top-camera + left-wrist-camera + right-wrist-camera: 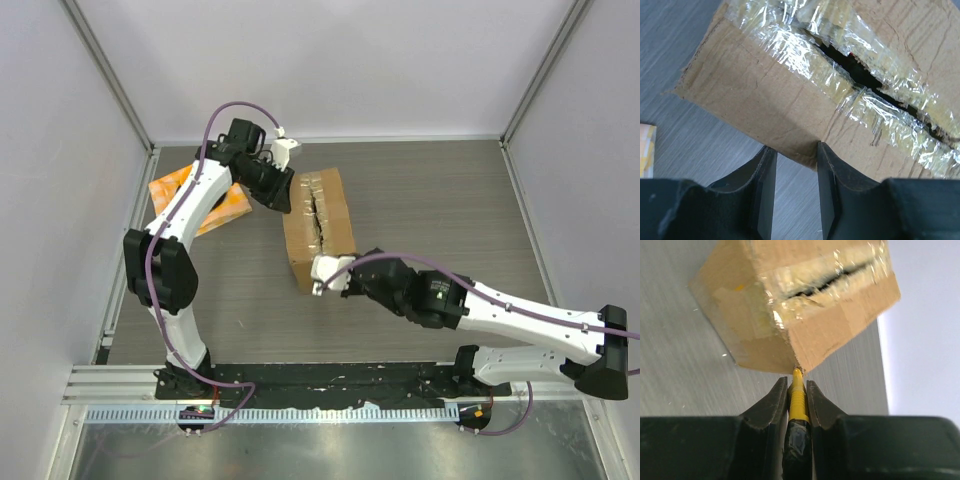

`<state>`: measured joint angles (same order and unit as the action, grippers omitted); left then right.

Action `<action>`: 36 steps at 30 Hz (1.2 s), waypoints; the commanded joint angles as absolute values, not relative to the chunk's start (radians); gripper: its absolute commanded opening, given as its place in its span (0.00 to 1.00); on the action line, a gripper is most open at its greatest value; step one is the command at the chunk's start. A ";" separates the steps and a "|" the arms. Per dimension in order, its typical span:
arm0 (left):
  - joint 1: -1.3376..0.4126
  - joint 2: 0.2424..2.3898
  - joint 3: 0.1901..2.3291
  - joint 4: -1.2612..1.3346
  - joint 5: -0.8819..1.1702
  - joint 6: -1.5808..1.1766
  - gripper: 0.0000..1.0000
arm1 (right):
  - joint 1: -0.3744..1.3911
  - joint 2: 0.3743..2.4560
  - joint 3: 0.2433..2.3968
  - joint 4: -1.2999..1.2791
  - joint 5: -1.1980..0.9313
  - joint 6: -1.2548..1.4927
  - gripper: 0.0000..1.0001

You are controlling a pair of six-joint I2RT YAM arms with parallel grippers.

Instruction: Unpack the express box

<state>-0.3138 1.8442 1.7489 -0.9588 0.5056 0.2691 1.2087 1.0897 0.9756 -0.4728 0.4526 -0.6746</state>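
Top view, lower centre of frame: the right gripper (322,277) is clamped on a yellow ribbed tool (798,401) with a black-wrapped handle. The tool's tip touches the near corner of the express box (320,225). The box lies mid-frame on the grey table (430,200). Its clear tape (860,85) is torn along the top seam, leaving a dark slit. At the box's far-left edge, the left gripper (282,198) has its fingers apart, with the cardboard edge showing in the gap. Upper left: an orange checkered cloth (168,187).
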 commanded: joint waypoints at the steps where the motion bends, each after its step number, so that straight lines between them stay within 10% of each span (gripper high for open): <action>1: -0.314 1.911 1.825 -1.072 0.457 0.373 0.13 | 1.042 1.138 1.077 -0.308 0.535 -0.521 0.01; 10: -0.341 1.965 1.913 -1.175 0.488 0.354 0.17 | 0.865 1.243 1.244 -0.308 0.492 -0.259 0.01; 18: -0.339 1.858 1.919 -1.288 0.563 0.367 0.53 | 0.828 1.092 1.166 -0.426 0.425 0.021 0.01; 28: -0.342 1.832 1.802 -1.209 0.610 0.290 0.54 | 0.536 1.106 0.994 -0.493 0.338 0.412 0.04; 36: -0.342 1.663 1.565 -1.198 0.716 0.308 0.52 | 0.206 1.111 0.777 -0.171 0.016 0.635 0.41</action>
